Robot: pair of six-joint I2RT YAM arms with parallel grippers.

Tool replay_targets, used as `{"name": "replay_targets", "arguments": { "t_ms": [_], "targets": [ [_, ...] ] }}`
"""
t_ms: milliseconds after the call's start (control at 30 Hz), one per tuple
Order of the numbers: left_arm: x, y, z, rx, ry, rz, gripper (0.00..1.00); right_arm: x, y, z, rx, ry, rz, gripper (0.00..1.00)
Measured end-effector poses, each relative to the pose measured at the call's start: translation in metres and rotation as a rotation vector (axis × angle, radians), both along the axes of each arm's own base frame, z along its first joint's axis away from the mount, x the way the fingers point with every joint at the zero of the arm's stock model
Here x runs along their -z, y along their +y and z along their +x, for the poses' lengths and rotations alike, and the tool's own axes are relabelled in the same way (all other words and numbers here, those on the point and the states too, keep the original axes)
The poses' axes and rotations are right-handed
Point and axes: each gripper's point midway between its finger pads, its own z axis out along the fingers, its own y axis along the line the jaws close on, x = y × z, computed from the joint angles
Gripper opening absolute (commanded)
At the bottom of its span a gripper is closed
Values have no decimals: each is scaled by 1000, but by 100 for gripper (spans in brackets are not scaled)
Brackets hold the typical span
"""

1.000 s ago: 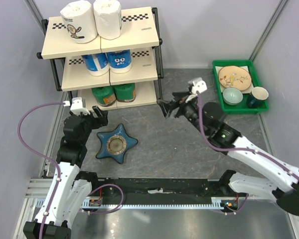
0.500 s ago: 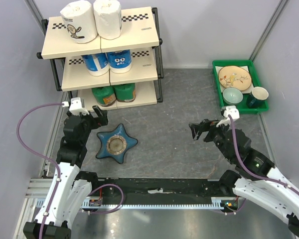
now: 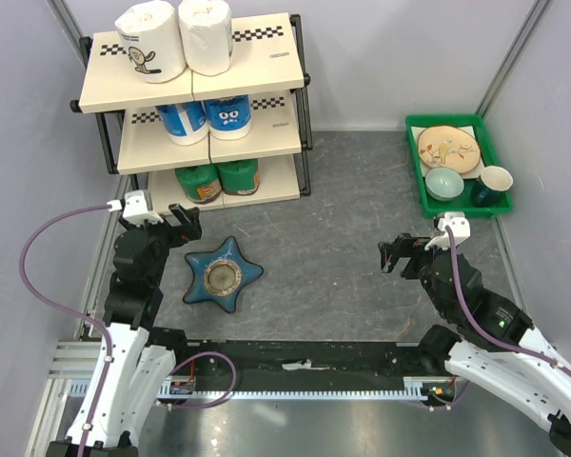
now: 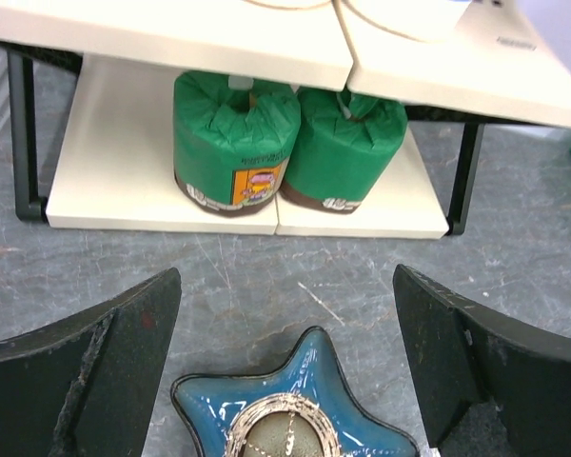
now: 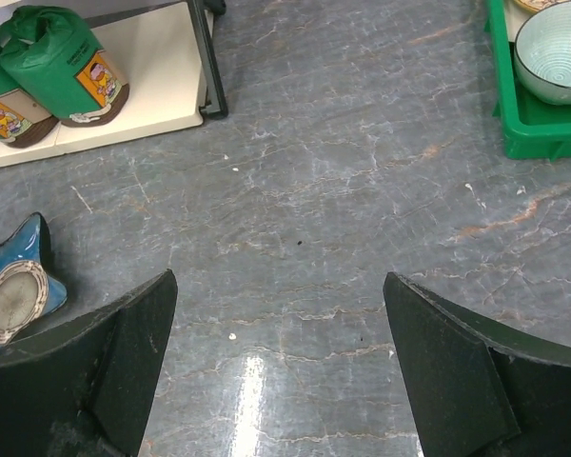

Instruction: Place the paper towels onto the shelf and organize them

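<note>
A: Where did we log the paper towels (image 3: pixel 206 114)?
B: All six on the shelf (image 3: pixel 266 52), two per board, around the middle. We noted the left gripper (image 3: pixel 185 225) and right gripper (image 3: pixel 390 257) released, empty.

No wording is legible anywhere. The left green roll (image 4: pixel 236 124) carries an orange label (image 4: pixel 257 181) with a cartoon figure. Like the right green roll (image 4: pixel 347 143), it has a band of white print near its base, too blurred to read. Small dark print on the shelf's top board (image 3: pixel 257 67) is too small to make out. One white roll (image 3: pixel 150 43) shows a cartoon character, one blue roll (image 3: pixel 230 114) a cartoon face.
</note>
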Motion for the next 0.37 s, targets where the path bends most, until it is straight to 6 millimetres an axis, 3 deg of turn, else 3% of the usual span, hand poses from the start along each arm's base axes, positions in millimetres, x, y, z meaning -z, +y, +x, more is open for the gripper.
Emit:
{"name": "replay_targets", "arguments": {
  "t_ms": [367],
  "targets": [
    [-7, -1, -1, 4, -27, -4, 99, 1, -6, 2, 39, 2, -3, 98]
  ]
}}
